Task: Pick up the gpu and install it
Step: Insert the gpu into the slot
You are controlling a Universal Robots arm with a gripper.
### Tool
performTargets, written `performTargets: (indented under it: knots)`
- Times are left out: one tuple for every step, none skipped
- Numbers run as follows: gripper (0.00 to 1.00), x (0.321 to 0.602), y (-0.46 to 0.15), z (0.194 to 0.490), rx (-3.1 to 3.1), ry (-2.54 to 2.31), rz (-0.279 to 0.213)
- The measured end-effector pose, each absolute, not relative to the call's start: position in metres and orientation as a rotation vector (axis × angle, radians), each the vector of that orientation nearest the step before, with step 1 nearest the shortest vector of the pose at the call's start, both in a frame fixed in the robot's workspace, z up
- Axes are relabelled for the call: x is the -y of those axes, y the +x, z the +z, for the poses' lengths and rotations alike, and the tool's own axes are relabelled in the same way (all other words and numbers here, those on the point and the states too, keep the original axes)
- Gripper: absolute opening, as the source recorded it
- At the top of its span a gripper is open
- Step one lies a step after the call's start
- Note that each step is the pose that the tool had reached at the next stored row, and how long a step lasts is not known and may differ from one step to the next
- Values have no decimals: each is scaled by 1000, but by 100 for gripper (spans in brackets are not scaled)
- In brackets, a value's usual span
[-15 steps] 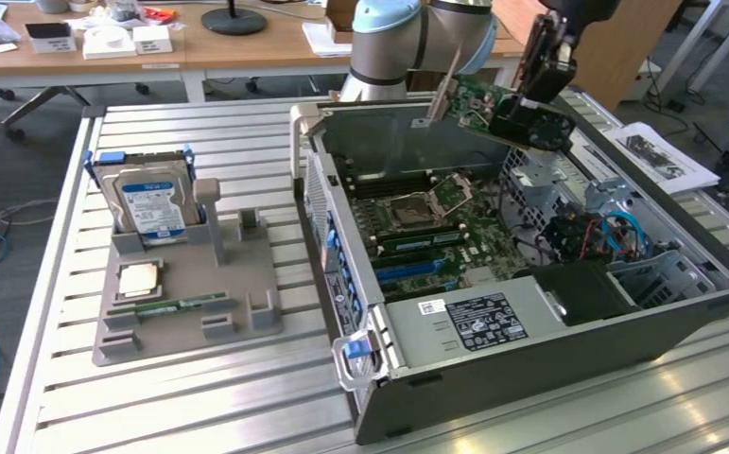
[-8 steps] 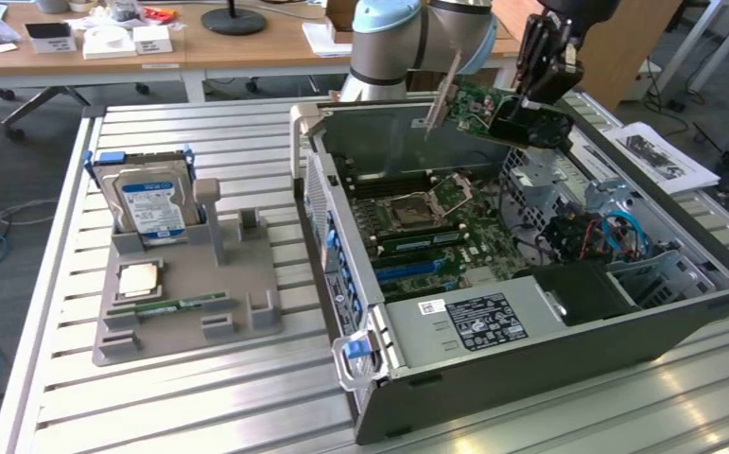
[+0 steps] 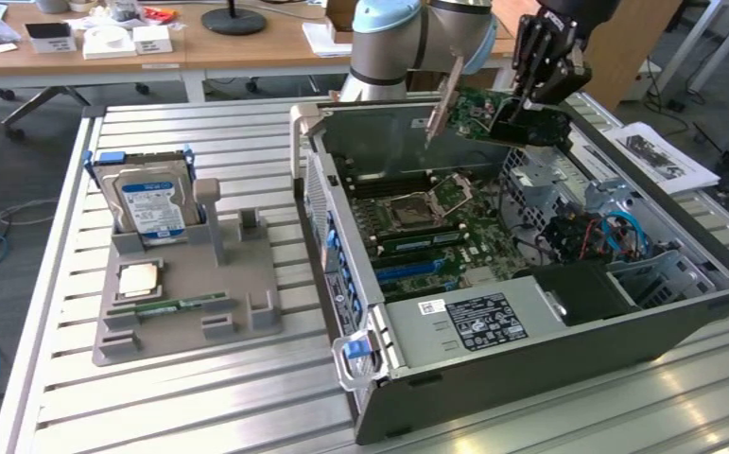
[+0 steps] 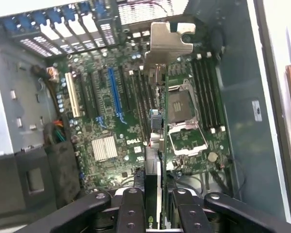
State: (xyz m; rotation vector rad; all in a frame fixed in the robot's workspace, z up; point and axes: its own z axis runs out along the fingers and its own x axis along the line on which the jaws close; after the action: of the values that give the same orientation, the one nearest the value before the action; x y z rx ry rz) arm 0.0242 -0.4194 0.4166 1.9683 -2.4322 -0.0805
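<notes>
- Gripper [image 3: 525, 115] hung above the open computer case [image 3: 553, 312], toward the case's far end in the exterior view
- Jaws were drawn narrow and clamped on the gpu [image 3: 476, 112]; the card was clear of the case and touched nothing else
- The gpu sat tilted in the grip, its green component face showing, with its silvery bracket [image 3: 442, 95] at the end toward the exterior view's left
- In the wrist view the gpu [image 4: 157, 131] was seen edge-on, running away from the gripper [image 4: 157, 211], with the bracket [image 4: 169, 41] at the far end
- One black finger [image 4: 131, 208] stood on each side of the card's near end
- Beneath the card lay the motherboard [image 4: 111, 121]; a blue slot [image 4: 114, 94], a white slot [image 4: 73, 94] and a finned heat sink [image 4: 104, 148] were off to one side of the card's line, the CPU socket [image 4: 184, 116] on the other side, close by
- Whether the card edge stood over any one slot could not be told
- The case lay on its side on the slatted metal table [image 3: 213, 407], side panel off
- On the exterior view's left, well apart from the case, a grey holder tray [image 3: 187, 326] carried a hard drive [image 3: 149, 203] standing upright, a flat square chip [image 3: 137, 279] and a narrow green memory stick [image 3: 168, 308] lying flat
</notes>
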Motion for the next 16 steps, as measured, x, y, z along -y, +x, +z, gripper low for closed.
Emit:
performTargets:
  knots:
    - [27, 419, 24, 417, 2414, 1990, -80]
    - [27, 419, 24, 416, 2396, 2011, -80]
    - [27, 419, 24, 416, 2377, 2032, -80]
    - [27, 419, 24, 416, 2358, 2053, -80]
    - [27, 419, 24, 416, 2338, 2075, -80]
    - [27, 419, 24, 416, 2319, 2096, -79]
    - [27, 419, 24, 416, 2304, 2112, -79]
    - [27, 419, 24, 416, 2295, 2121, -79]
    - [27, 419, 24, 416, 2293, 2124, -79]
    - [27, 419, 24, 416, 2293, 2124, -79]
    - [27, 419, 24, 416, 2293, 2124, -79]
    - [27, 419, 24, 416, 2293, 2124, -79]
    - [27, 419, 23, 416, 2293, 2124, -79]
    - [27, 419, 23, 416, 2293, 2124, -78]
    - [27, 419, 23, 416, 2293, 2124, -78]
    - [27, 419, 22, 416, 2294, 2124, -77]
